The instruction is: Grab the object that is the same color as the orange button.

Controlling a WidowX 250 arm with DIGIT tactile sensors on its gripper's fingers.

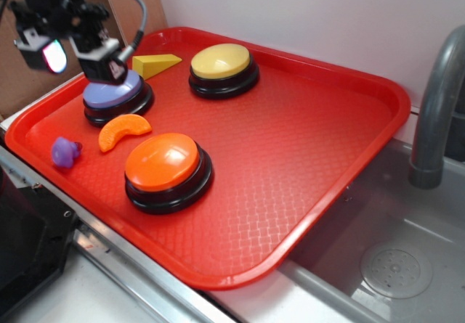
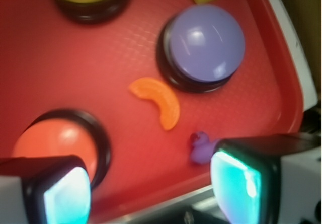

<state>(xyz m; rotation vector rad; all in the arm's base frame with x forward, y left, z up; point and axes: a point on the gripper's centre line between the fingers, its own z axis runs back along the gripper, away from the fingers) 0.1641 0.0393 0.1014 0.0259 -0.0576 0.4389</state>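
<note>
Approach step, nothing grasped yet: the hand (image 1: 69,53) hangs spread and empty above the tray's far-left corner, over the purple button (image 1: 116,94). Target is the orange segment toy (image 1: 124,131), lying flat on the red tray (image 1: 320,134), between the purple button and the orange button (image 1: 167,169), close to both. Next move, as I judge it: shift toward the segment, drop low, straddle its curve, pinch. Tight spot; both button domes flank it and could catch a finger. Small purple toy (image 1: 65,151) sits just beside it near the tray edge. Yellow wedge (image 1: 155,64) and yellow button (image 1: 223,67) are well apart. Sink (image 1: 392,265) to the right.
</note>
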